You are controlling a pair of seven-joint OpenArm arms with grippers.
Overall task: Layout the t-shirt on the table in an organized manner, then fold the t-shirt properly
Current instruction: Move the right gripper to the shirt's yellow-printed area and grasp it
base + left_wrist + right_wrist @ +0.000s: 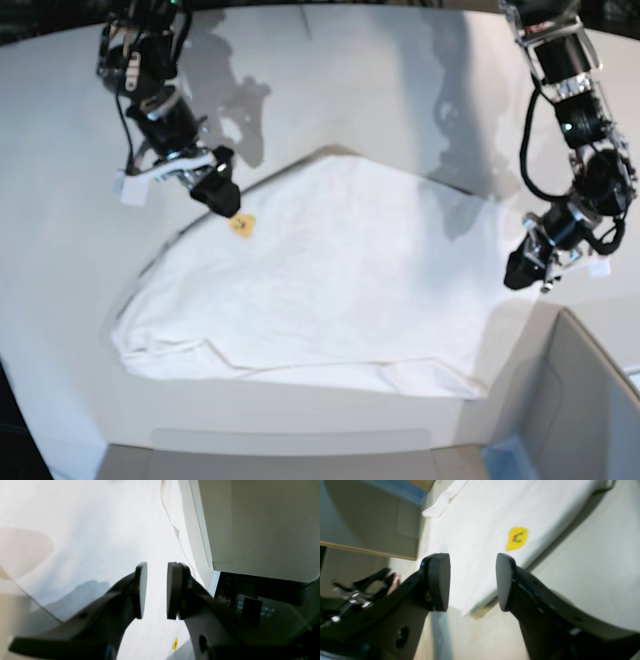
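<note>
Through my left wrist camera, my left gripper (154, 591) hangs with its pads apart and nothing between them; only a narrow gap shows, with white cloth of the t-shirt (100, 530) beneath. The shirt's edge runs up beside the grey box-like corner piece (262, 525), and a small yellow label (175, 644) peeks out near the bottom. If I pinch here I judge I could catch the box edge or a single layer only, since the hem lies so close to that wall.

Through my right wrist camera, my right gripper (473, 581) is spread wide and empty, poised over a corner of the shirt where it meets the table (595, 567). The label sits just beyond my pads. The picture is blurred, so I cannot tell whether I touch the cloth. Closing too shallow would let the corner slip out.

From the base view, the shirt lies spread over the middle of the table, back up, roughly flat but skewed, its lower hem rumpled near the front edge. My arms sit at opposite edges. Pulling unevenly from these two spots would, I think, drag the shirt crooked or bunch it against the box.
</note>
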